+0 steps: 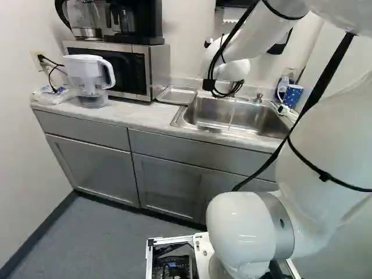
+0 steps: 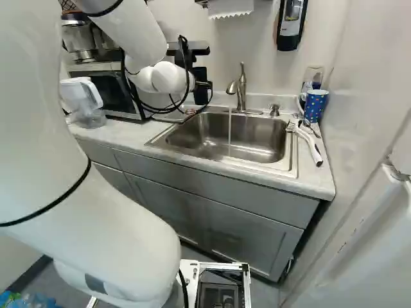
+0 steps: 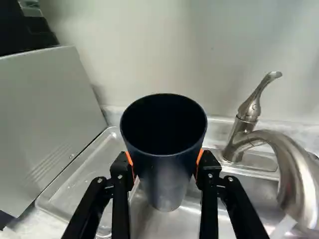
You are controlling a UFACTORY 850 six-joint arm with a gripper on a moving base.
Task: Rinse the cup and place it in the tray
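Note:
In the right base view my gripper (image 2: 204, 91) is partly hidden behind the arm's end, above the sink's far left side. In the wrist view the gripper (image 3: 165, 167) is shut on a dark cup (image 3: 167, 174), orange pads against its two sides and its open mouth facing the camera. The cup appears in front of the border between the metal tray (image 3: 82, 167) and the sink; its height above them I cannot tell. The tray (image 1: 177, 95) lies left of the sink (image 1: 250, 116), beside the microwave. Water runs from the faucet (image 2: 241, 90) into the sink.
The microwave (image 1: 110, 70) stands close to the tray, with a white pitcher (image 1: 90, 78) in front of it. Right of the sink are a brush (image 2: 308, 142) and a blue dotted cup (image 2: 314, 104). A soap dispenser (image 2: 291, 24) hangs on the wall.

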